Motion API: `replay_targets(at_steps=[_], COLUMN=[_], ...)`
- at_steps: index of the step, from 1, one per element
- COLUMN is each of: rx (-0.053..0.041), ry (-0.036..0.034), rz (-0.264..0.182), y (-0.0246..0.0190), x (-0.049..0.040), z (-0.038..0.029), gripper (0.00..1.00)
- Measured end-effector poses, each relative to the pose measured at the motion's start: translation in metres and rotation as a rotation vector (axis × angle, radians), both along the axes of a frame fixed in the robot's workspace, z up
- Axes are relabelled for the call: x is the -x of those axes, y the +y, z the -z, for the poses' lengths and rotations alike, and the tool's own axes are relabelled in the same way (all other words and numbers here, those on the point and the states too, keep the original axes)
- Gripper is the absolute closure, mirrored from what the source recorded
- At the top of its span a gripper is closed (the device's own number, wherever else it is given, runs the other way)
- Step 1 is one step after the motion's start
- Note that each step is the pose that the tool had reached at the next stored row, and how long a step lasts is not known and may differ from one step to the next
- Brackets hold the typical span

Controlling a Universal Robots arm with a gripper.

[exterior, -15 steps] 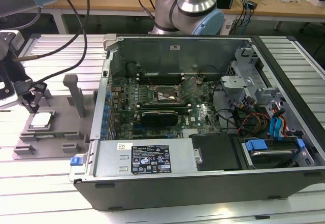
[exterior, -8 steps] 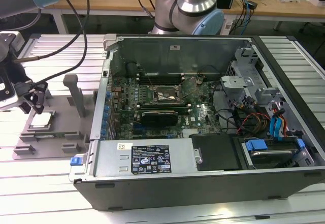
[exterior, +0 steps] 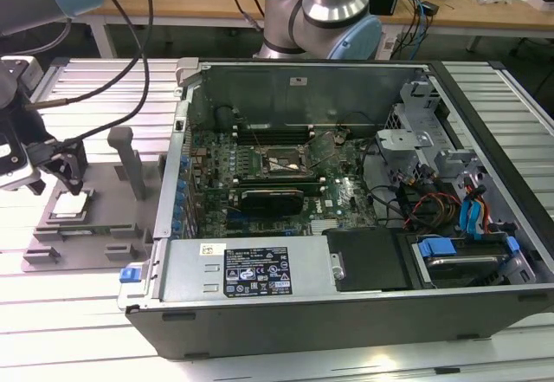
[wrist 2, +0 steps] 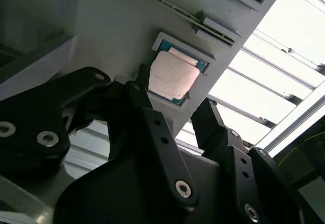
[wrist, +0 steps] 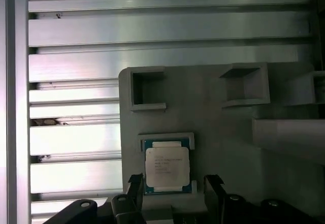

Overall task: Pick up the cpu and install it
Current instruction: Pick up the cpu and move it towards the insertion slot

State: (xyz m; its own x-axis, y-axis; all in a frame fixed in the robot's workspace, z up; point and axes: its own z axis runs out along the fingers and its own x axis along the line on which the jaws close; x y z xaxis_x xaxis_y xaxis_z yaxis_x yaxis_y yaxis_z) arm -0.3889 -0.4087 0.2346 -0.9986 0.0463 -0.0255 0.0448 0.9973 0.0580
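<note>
The cpu [exterior: 71, 206], a flat square chip with a pale silver top, lies in a shallow framed pocket of the grey fixture plate [exterior: 97, 226] at the exterior view's left. My gripper [exterior: 64, 171] hangs just above it, open. In both wrist views the two black fingers stand on either side of the cpu [wrist 2: 172, 75] [wrist: 167, 165] with a gap on each side. The gripper [wrist 2: 172, 92] [wrist: 173, 181] holds nothing. The dark socket [exterior: 279, 164] with its metal frame sits on the green motherboard inside the open computer case [exterior: 260, 269].
The fixture plate [wrist: 223, 127] carries raised blocks, square recesses [wrist: 147, 88] and an upright grey post [exterior: 130, 161]. It rests on a ribbed aluminium table [wrist: 76, 56]. Cables, drive cages and a blue-tabbed bay fill the case's right side [exterior: 459, 209]. A second robot arm's base [exterior: 333, 9] stands behind the case.
</note>
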Motion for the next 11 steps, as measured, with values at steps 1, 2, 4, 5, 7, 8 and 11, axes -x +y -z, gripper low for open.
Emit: replay_targets(at_steps=[1, 2, 4, 5, 7, 8, 11], rx=[0.0057, 0.0099, 0.0130, 0.0133, 0.0169, 0.0185, 0.0210], ry=[0.0022, 0.0038, 0.0060, 0.0063, 0.0086, 0.0092, 0.0108], rz=[-0.006, -0.011, -0.016, -0.018, -0.026, -0.031, -0.047], y=[0.0001, 0.0000, 0.0001, 0.0002, 0.0005, 0.0006, 0.0025], x=[-0.0002, -0.0004, -0.0006, -0.0007, -0.0015, -0.0018, -0.0024], z=[0.0020, 0.0037, 0.0068, 0.0081, 0.0103, 0.0109, 0.0155], gripper=[0.40, 0.40, 0.40, 0.40, 0.40, 0.40, 0.40])
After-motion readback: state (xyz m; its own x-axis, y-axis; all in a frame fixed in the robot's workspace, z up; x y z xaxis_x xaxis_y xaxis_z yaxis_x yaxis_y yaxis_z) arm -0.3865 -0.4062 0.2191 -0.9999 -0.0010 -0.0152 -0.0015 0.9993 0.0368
